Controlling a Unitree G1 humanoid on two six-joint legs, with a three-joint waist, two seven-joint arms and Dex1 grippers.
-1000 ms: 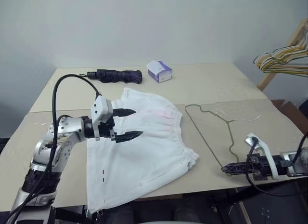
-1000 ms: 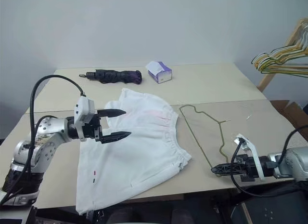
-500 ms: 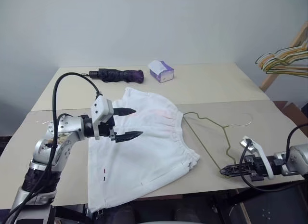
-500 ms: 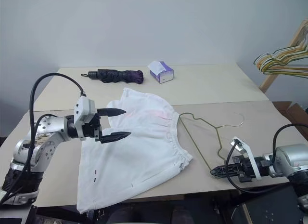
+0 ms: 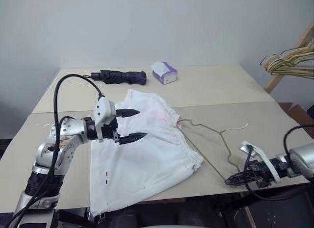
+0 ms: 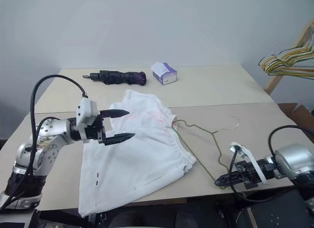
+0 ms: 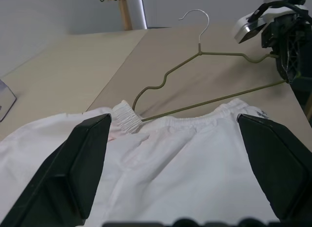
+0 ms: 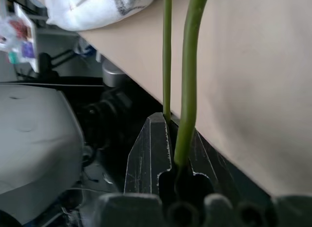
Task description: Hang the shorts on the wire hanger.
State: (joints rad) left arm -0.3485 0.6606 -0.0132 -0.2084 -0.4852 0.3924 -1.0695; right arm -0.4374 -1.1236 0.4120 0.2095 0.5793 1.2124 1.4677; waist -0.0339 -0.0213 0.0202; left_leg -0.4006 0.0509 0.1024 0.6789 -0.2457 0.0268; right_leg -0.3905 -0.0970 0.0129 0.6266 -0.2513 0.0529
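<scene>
The white shorts (image 5: pixel 147 157) lie flat on the near table, waistband toward the right. My left gripper (image 5: pixel 142 123) hovers open just above their upper part and holds nothing. The wire hanger (image 5: pixel 206 152) lies on the table to the right of the shorts, its hook (image 5: pixel 241 126) pointing away. Its far shoulder (image 7: pixel 139 97) touches the gathered waistband (image 7: pixel 127 117). At the table's front edge my right gripper (image 5: pixel 230 181) is shut on the hanger's near corner. In the right wrist view the wire (image 8: pixel 187 85) runs out from between the closed fingers (image 8: pixel 151 154).
A folded dark umbrella (image 5: pixel 120 77) and a white-and-purple tissue box (image 5: pixel 163 72) sit on the far table. A bunch of coloured hangers (image 5: pixel 289 61) hangs on a wooden rack at the far right. The table's front edge (image 5: pixel 196 191) runs just beside my right gripper.
The right gripper has swung the hanger left across the table, so its far shoulder now meets the waistband and bunches it slightly. The left gripper has stayed still and open.
</scene>
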